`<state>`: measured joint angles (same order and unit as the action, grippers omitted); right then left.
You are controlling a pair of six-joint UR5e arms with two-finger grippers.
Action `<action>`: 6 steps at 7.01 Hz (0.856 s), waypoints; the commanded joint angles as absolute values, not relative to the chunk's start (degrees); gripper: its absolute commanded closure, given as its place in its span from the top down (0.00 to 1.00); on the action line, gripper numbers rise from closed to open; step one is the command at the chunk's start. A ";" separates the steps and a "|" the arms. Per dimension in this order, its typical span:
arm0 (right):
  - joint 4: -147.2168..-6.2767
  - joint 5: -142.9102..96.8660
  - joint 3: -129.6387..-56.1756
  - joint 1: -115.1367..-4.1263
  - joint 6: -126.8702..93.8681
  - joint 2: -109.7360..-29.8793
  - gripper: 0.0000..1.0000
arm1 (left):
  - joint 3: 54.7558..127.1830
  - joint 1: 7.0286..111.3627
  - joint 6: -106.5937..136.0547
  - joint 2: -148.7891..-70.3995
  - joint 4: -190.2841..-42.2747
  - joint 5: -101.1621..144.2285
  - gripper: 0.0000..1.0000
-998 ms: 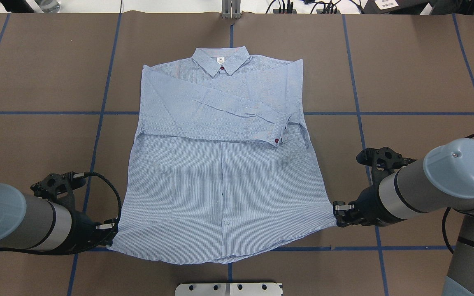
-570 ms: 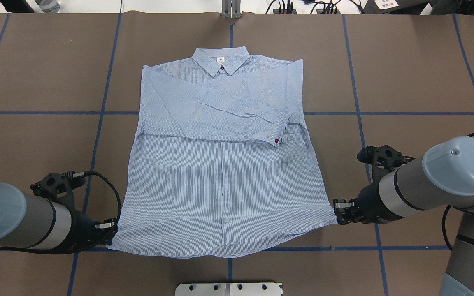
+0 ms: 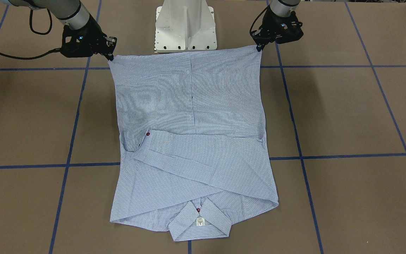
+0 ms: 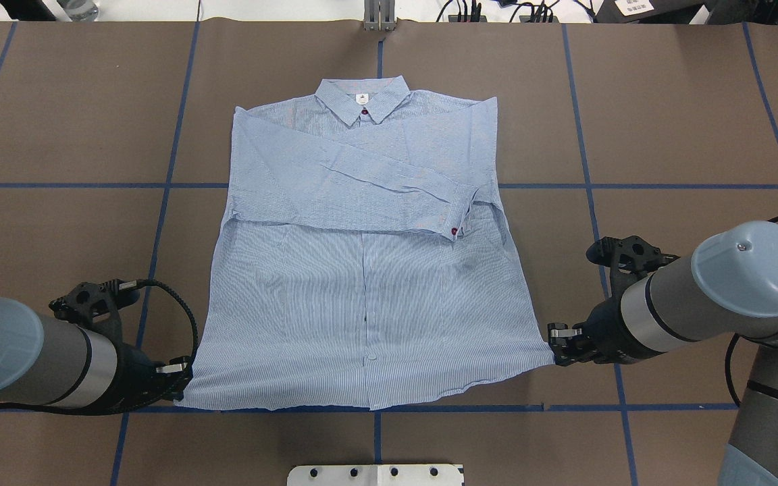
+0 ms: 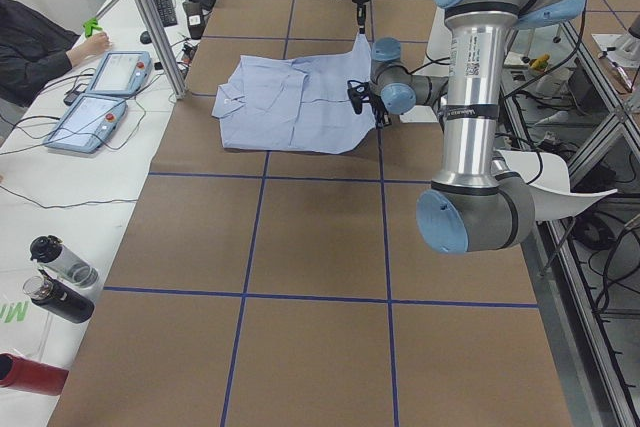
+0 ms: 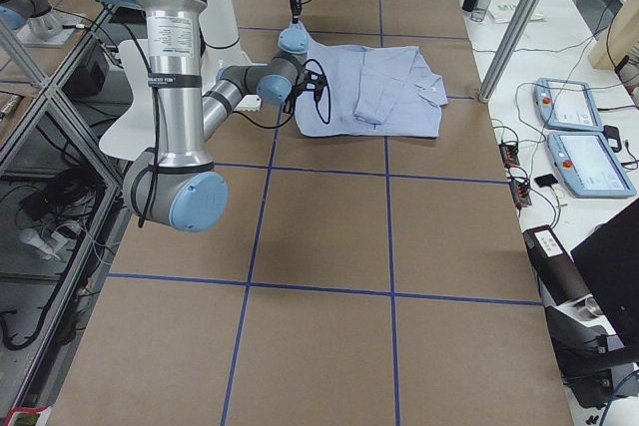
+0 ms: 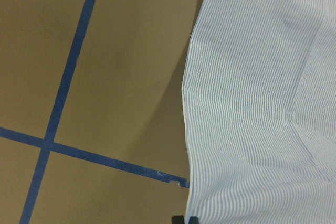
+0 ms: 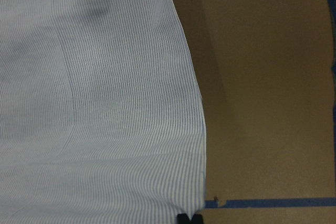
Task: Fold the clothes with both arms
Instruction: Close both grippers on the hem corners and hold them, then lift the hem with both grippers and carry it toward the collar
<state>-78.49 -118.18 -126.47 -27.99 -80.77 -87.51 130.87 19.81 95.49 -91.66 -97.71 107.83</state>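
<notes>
Two black grippers hold the pinstriped shirt (image 4: pixel 362 297) by its hem corners. The left gripper (image 4: pixel 185 379) is clamped on the corner at the robot's left and the right gripper (image 4: pixel 555 344) on the opposite corner. The hem bows slackly toward the robot between them. In both wrist views the cloth's side edge casts a shadow on the table, slightly raised near each grip. The rest of the shirt lies flat, placket up, mid-table. Its collar (image 4: pixel 362 98) is at the end far from the robot, with both sleeves folded across the chest. One cuff (image 4: pixel 460 210) with a dark red button lies on top. Blue tape lines (image 4: pixel 666 185) grid the brown table (image 4: pixel 686 115), and the white pedestal base (image 3: pixel 185 24) stands just behind the hem.
</notes>
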 commanded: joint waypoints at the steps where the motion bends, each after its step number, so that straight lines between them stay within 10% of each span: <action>1: -78.49 -118.21 -126.30 -29.00 -80.77 -87.02 0.00 | 131.04 19.78 95.62 -93.50 -97.65 107.84 0.00; 6: -78.40 -118.39 -123.66 -36.11 -80.77 -81.31 0.00 | 130.00 36.78 85.64 -95.27 -97.47 116.60 0.00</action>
